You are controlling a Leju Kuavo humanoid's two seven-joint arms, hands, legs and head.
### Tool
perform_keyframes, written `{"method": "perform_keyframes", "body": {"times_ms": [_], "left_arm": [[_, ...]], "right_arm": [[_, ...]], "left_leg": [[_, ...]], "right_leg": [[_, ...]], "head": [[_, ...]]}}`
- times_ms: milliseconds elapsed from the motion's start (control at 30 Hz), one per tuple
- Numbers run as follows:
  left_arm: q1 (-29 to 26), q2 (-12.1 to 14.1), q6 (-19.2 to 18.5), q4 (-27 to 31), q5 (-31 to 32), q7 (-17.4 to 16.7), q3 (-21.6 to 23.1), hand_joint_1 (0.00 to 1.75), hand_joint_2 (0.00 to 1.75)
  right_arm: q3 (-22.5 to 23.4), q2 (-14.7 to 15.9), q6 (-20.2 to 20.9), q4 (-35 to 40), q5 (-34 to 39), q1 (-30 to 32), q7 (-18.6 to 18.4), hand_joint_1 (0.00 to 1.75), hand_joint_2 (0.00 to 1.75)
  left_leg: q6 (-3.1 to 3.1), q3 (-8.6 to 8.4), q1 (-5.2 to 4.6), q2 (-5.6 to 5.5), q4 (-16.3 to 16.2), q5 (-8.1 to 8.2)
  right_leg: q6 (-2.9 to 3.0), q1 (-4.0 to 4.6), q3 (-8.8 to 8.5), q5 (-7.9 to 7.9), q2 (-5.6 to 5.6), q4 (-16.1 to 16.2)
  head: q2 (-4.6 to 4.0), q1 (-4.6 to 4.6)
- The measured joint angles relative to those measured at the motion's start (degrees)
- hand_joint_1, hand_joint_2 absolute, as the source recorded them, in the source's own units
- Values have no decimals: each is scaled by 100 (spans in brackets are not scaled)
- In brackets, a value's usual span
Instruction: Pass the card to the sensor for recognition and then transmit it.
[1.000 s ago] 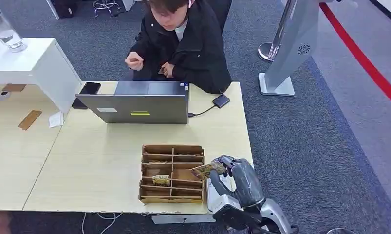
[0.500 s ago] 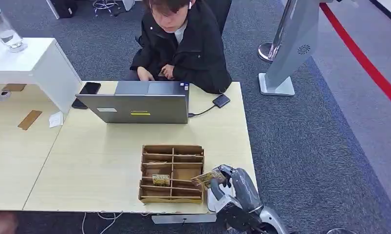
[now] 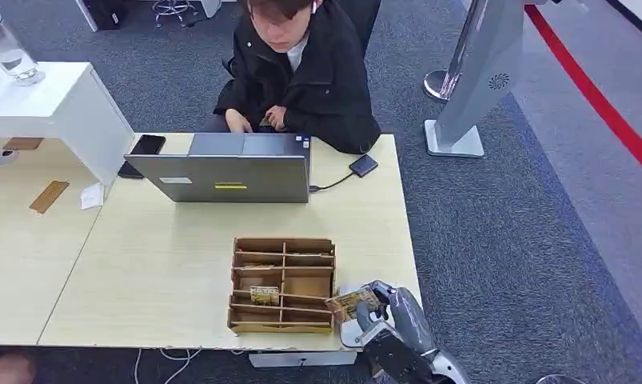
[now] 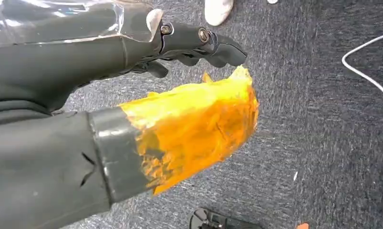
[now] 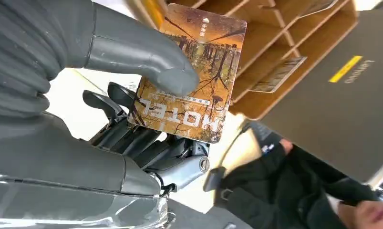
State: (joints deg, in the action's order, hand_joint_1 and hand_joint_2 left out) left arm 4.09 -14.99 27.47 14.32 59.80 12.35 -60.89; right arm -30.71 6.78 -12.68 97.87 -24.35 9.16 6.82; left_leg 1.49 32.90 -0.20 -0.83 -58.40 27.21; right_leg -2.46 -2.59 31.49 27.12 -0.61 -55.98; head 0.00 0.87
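My right hand (image 3: 395, 318) pinches a brown hotel card (image 3: 348, 302) between thumb and fingers, near the table's front right corner. The card hangs just over a flat white sensor pad (image 3: 348, 335) at the table edge, right beside the cardboard organiser (image 3: 283, 284). In the right wrist view the thumb (image 5: 146, 57) presses on the printed face of the card (image 5: 191, 71), with the dark fingers behind it. Another card (image 3: 264, 295) stands in an organiser slot. My left hand (image 4: 132, 95) hangs over the carpet holding nothing, its fingers (image 4: 199, 43) apart from the orange-taped thumb (image 4: 194, 124).
A person (image 3: 297, 64) in a black jacket sits behind a grey laptop (image 3: 229, 172) at the table's far side. A phone (image 3: 145, 148) and a small black box on a cable (image 3: 363, 165) lie beside it. A white shelf (image 3: 53, 104) stands at the left.
My right hand has drawn the card back toward the table's near edge and lower over the white pad. The person's raised hand has dropped to the laptop.
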Motion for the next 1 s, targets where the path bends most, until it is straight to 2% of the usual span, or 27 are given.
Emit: {"method": "perform_keyframes", "body": {"times_ms": [500, 1000], "left_arm": [[-2, 24, -4, 0, 28, 17, 0, 0, 0], [-1, 24, 2, 0, 103, 0, 0, 0, 0]], "right_arm": [[-65, 207, -306, -301, 234, 95, -203, 175, 175], [-216, 214, -301, -759, 129, -73, -422, 175, 175]], "left_leg": [[0, 0, 0, 0, 0, 0], [0, 0, 1, 0, 0, 0]], "right_leg": [[0, 0, 0, 1, 0, 0], [0, 0, -1, 0, 0, 0]], "head": [[0, 0], [0, -2]]}}
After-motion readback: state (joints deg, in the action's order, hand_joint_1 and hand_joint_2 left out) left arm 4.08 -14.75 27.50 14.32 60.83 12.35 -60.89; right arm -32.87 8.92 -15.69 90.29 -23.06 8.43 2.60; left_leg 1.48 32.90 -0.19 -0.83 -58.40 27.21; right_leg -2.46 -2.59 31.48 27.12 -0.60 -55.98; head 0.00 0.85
